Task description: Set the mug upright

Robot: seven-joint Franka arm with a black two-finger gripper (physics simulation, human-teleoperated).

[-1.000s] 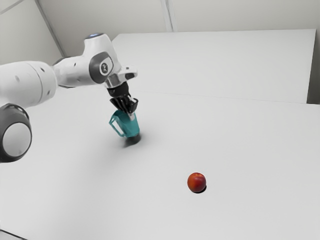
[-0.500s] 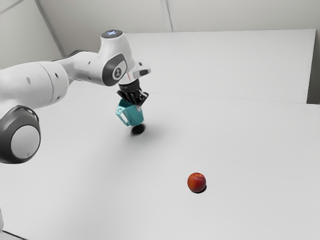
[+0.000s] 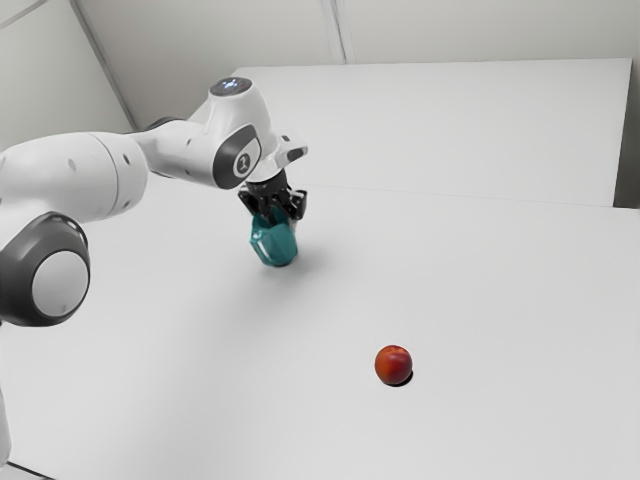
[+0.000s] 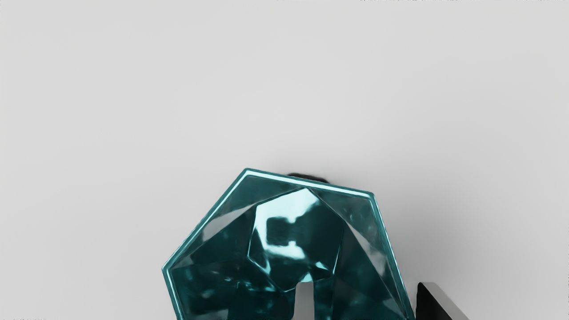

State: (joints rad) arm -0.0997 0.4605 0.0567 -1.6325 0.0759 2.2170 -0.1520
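Note:
The black gripper (image 3: 283, 212) is at the top of the teal mug (image 3: 276, 243), in the exterior view's left half. The mug has its opening up and its base at the table, looking upright or nearly so; a slight lean cannot be ruled out. Its handle faces the exterior view's left. In the wrist view, the open gripper (image 4: 362, 295) straddles one wall of the faceted mug (image 4: 284, 249), one finger inside the opening and the other outside. A gap separates the inner finger from that wall.
A red, round fruit (image 3: 393, 364) rests on the white table (image 3: 480, 290), well apart from the mug, nearer the exterior view's bottom edge. A pale wall (image 3: 480, 30) rises behind the table.
The mug was held tilted above its shadow; my hand has carried it toward the exterior view's right and lowered it to the table, turning it more upright. The fingers have spread off its wall.

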